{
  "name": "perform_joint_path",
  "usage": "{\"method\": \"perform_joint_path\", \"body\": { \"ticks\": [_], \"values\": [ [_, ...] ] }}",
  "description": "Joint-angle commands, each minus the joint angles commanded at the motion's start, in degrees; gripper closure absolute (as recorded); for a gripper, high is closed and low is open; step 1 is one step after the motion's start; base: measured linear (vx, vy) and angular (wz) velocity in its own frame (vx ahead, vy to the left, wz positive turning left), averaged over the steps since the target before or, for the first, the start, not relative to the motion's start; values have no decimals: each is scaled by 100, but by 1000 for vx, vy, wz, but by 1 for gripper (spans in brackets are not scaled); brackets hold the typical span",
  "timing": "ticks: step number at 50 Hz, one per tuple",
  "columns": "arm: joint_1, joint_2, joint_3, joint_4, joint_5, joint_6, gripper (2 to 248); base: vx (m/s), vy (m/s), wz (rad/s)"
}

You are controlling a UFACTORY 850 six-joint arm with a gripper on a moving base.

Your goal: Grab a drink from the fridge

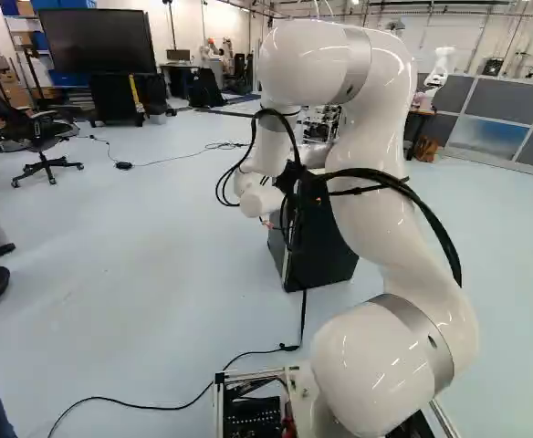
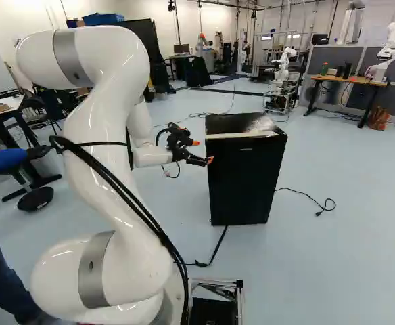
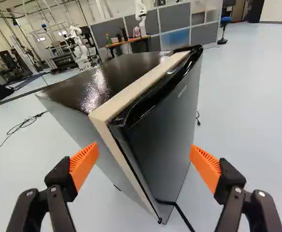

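In the right base view my gripper (image 2: pixel 203 152) is at the upper left edge of the small black fridge (image 2: pixel 245 183). The wrist view shows the gripper (image 3: pixel 143 159) open, its orange pads wide apart and nothing held. Ahead of them stands the upright fridge, its corner edge toward the gripper. Its dark door (image 3: pixel 167 121) looks shut, behind a pale strip (image 3: pixel 131 92) along the top and side. In the left base view the arm partly hides the fridge (image 1: pixel 326 242). No drink is visible.
A black cable (image 2: pixel 214 249) runs along the floor from the fridge's foot; another cable (image 2: pixel 309 196) lies beside it. Farther back are a desk (image 2: pixel 346 80), grey partitions (image 3: pixel 170 24) and another robot (image 2: pixel 387 51). A person's leg (image 2: pixel 5 271) is close on the left.
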Motion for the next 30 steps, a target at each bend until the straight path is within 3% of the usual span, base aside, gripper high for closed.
{"method": "perform_joint_path", "body": {
  "ticks": [30],
  "values": [
    [-243, -51, -83, 0, 0, 0, 3, 0, 0, 0]
  ]
}}
